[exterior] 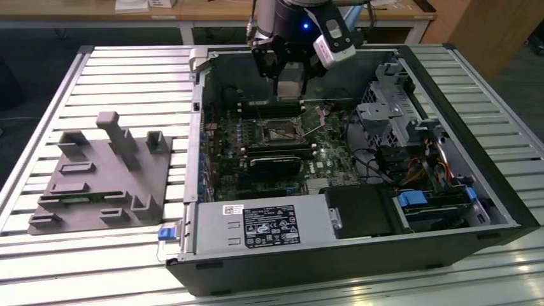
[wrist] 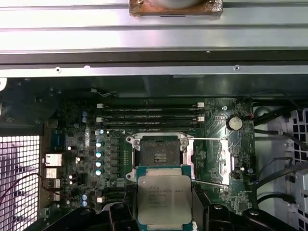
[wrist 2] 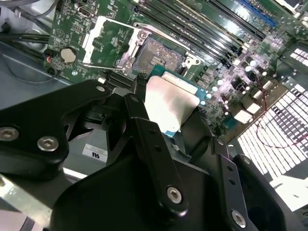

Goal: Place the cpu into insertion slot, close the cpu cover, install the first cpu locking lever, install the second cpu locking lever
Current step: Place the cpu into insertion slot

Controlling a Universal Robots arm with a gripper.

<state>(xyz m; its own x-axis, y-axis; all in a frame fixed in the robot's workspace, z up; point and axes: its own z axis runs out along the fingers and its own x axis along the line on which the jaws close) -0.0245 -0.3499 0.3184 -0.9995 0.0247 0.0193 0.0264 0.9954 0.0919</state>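
Gripper (wrist: 164,214) clamped on cpu (wrist: 164,199), pinching two opposite edges, silvery face up. Cpu hovers just short of insertion slot (wrist: 159,155) on motherboard (wrist: 72,130), not seated. Slot empty; cpu cover (wrist 2: 90,36) swung open alongside. Judgement: chip light, stiff, thin, slick-edged; contacts likely fragile, so edge grip only, kept level.

Clear room above insertion slot (wrist: 159,154)

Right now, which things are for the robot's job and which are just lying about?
For the job: chip, held in the tool; socket; open metal cover.
Lying about: power box; grey plastic stand; memory sticks; round battery.
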